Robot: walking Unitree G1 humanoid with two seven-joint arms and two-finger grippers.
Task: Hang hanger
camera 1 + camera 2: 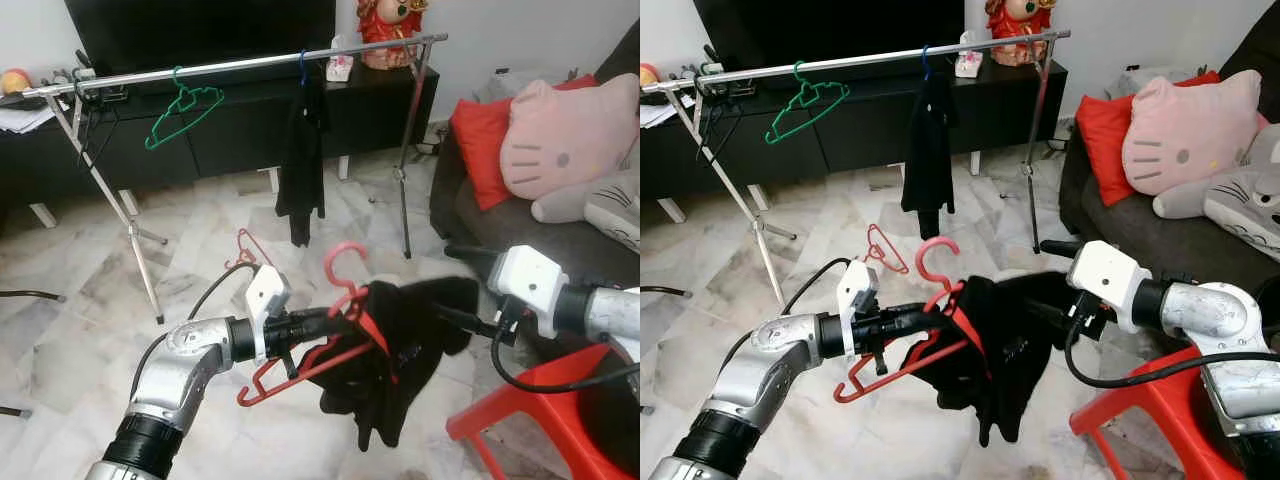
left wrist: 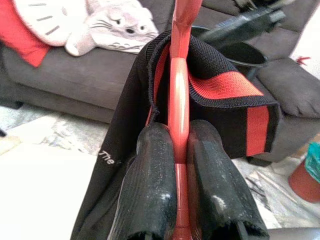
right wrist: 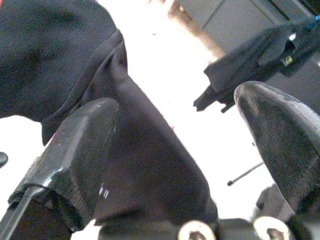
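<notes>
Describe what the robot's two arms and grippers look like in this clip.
Both arms are silver metal with black ribbed joint bands. Each wrist carries a white boxy housing, and a black cable loops from it back along the forearm. The left gripper and right gripper each have two long black fingers, matte, rounded at the tips and scuffed with pale marks.

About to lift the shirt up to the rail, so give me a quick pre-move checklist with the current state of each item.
1. Left hand shut on the red hanger: ok.
2. Shirt on the hanger: not ok, it is bunched over one side and hangs low.
3. Right hand free of the shirt: not ok, its open fingers straddle a fold of cloth.
4. Free room on the rail between the green hanger and the hung black garment: ok.
5. Hook pointing up: ok.
6. Spare red hanger on the floor ahead, clear of the path: ok.
</notes>
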